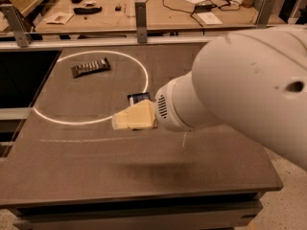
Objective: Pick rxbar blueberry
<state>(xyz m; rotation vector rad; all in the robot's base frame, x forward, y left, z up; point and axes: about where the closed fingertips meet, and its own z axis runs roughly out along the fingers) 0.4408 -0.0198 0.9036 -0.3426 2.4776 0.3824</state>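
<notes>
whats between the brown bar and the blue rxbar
Only bare tabletop inside the white circle, in the camera view. The hand covers the rxbar blueberry at its near end.

dark grey table (96, 176), matte top. white ring (57, 121) drawn on its left half. brown bar wrapper (91, 67) lies flat inside the ring, near the far edge, slightly tilted. the ring's right arc runs in behind the gripper (122, 120), which hangs over mid-table. faint pale line (86, 140) crosses the top nearer the front. metal rail (96, 43) with upright posts (140, 14) behind. wooden bench (158, 18) beyond, carrying black cables (184, 1) and papers (60, 17).
</notes>
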